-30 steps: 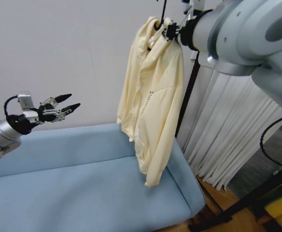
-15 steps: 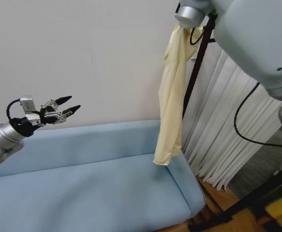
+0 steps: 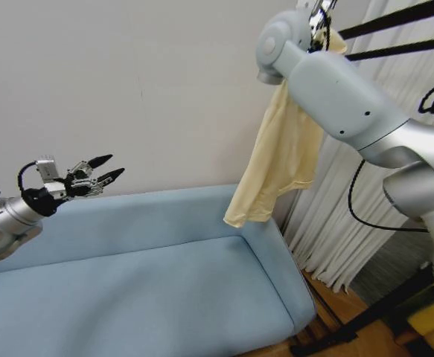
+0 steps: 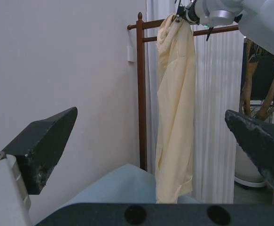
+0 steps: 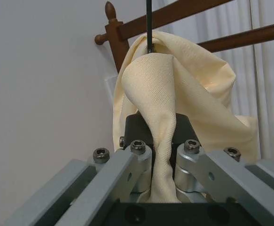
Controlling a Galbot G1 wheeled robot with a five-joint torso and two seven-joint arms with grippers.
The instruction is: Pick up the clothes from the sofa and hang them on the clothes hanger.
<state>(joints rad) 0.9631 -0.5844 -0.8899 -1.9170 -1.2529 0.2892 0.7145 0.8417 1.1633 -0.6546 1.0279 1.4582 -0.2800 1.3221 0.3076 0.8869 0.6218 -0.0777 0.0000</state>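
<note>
The soft pale yellow jacket (image 3: 280, 163) has swung away from the blue sofa (image 3: 127, 297) and now hangs by the brown wooden rack (image 4: 139, 94). The right gripper (image 5: 164, 155) pinches its cloth tight, so hanging looks nearly done. The left gripper (image 3: 101, 169) waits, fingers apart, over the sofa

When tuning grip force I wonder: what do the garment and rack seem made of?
Garment: soft matte pale-yellow cloth, probably cotton-like; fine twill ribs and limp folds show. Rack: reddish-brown wood, smooth satin finish, with a turned finial.
</note>
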